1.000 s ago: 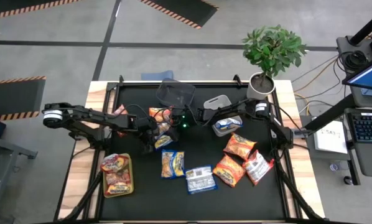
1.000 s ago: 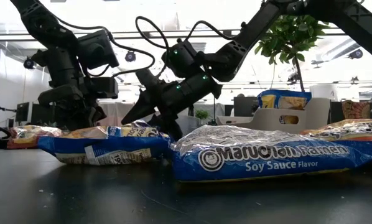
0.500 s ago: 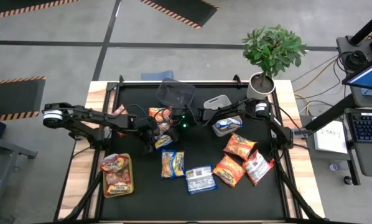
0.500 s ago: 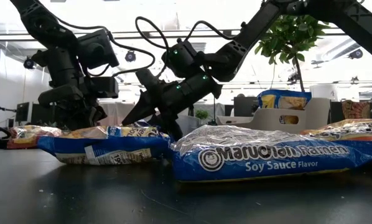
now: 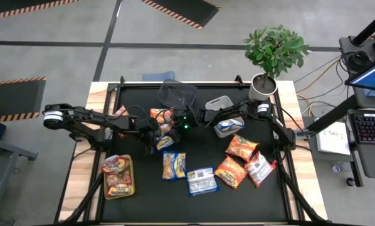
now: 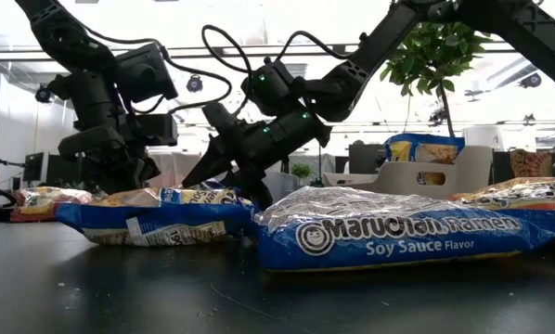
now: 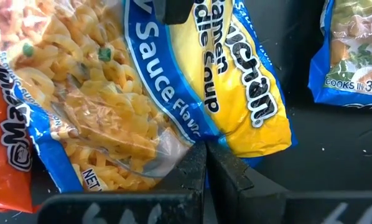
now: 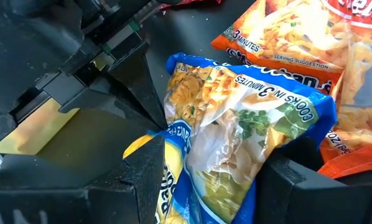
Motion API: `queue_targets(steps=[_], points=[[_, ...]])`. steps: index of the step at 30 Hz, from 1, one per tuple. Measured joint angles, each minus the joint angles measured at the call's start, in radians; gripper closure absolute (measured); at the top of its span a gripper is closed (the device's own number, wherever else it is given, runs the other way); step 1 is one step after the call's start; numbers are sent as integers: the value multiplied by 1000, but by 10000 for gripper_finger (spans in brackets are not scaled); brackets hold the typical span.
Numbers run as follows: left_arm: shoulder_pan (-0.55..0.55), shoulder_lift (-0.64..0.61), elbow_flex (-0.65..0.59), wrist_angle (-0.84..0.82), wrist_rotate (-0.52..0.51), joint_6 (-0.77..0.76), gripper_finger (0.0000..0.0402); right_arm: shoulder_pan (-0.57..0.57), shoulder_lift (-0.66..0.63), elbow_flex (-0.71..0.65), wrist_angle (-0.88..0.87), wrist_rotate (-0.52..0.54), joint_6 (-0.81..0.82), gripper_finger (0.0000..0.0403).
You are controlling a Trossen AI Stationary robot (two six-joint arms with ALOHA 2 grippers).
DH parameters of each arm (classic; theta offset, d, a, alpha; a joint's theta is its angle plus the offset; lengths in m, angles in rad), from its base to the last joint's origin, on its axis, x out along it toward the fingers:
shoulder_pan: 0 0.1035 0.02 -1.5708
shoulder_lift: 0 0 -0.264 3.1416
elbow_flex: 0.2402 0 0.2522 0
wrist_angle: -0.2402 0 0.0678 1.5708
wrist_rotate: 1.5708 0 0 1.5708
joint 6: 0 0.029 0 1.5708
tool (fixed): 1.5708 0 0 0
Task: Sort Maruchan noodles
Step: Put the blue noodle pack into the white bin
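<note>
We find both arms converged on the middle of the black table (image 5: pixel 143 201), at one blue-and-yellow packet (image 5: pixel 165 142) lying beside an orange packet (image 5: pixel 158 114).

The left gripper (image 7: pixel 206 163) has its fingers pressed together on the packet's lower edge, pinching the crinkled wrapper. The right gripper (image 8: pixel 204 186) stands spread, one finger either side of the same packet, not yet closed on it. The packet's long axis runs away from the left fingertips, toward the right gripper, so both grippers are on it from opposite ends; in our judgement, the coming move turns on whether the right fingers close before the left lets go.

Count from overhead, so far as we can tell:
- yellow-green bin (image 5: pixel 118 176): red packets, number unclear
- dark bin (image 5: pixel 177 93): contents not visible
- grey bin (image 5: pixel 220 102): one blue packet inside it
- loose blue packets: two more
- loose orange packets: two at right
- one red-and-white packet (image 5: pixel 261 169)
</note>
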Motion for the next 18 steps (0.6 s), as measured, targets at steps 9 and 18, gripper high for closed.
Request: queue_targets(steps=[9, 18], points=[[0, 0, 0, 3, 0, 4, 402, -2, 0, 0, 1, 11, 9, 219], [0, -1, 0, 8, 0, 10, 402, -20, 0, 0, 1, 2, 45, 218]])
